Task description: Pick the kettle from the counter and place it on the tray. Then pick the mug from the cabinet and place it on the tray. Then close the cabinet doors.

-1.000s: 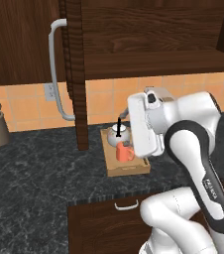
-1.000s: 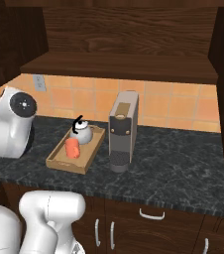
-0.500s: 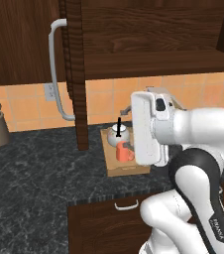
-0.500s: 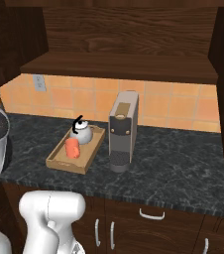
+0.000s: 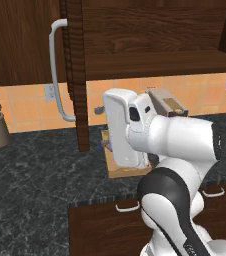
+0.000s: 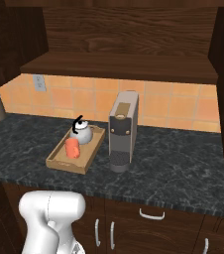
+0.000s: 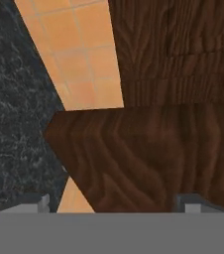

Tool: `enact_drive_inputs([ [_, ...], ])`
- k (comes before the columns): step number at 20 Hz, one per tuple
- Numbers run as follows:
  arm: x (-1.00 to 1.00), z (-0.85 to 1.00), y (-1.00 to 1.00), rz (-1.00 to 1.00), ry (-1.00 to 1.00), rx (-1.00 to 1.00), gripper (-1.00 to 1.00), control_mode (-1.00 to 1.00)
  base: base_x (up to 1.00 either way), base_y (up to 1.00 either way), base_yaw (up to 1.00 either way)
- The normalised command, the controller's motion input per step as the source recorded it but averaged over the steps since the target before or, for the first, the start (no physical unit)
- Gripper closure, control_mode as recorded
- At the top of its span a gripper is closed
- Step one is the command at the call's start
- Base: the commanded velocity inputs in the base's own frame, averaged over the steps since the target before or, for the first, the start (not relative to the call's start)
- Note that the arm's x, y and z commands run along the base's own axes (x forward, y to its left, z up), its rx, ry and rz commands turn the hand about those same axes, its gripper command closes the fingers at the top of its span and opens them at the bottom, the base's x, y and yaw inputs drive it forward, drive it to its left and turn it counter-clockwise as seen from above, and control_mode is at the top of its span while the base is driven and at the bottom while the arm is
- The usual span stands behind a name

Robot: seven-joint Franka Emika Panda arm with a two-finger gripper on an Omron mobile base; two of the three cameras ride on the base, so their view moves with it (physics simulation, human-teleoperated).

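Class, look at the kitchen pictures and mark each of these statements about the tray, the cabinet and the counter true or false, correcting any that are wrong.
1. The kettle and the mug both sit on the tray. True.
2. The mug is blue. False: it is orange-red.
3. The coffee machine stands on the counter beside the tray, not on it. True.
4. The cabinet doors are shut. False: a cabinet door with its curved handle stands open, edge-on in the left base view, and the inner shelf is exposed.
5. The kettle lies tipped on its side. False: it stands upright with its black handle on top.
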Motion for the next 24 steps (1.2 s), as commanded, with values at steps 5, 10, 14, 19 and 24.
enact_drive_inputs([
  [5, -0.4, 0.21, 0.43, 0.0, -0.03, -0.07, -1.0, -1.0, 0.0, 0.0, 0.0],
  [10, -0.21, 0.16, 0.58, 0.0, -0.01, -0.09, -1.0, -1.0, 0.0, 0.0, 0.0],
  [14, -0.49, 0.18, 0.16, -0.06, -0.03, -0.06, -1.0, -1.0, 0.0, 0.0, 0.0],
  [19, -0.8, 0.04, 0.0, -0.16, -0.12, 0.0, -1.0, -1.0, 0.0, 0.0, 0.0],
  [24, -0.53, 0.0, 0.33, -0.16, -0.06, 0.0, -1.0, -1.0, 0.0, 0.0, 0.0],
])
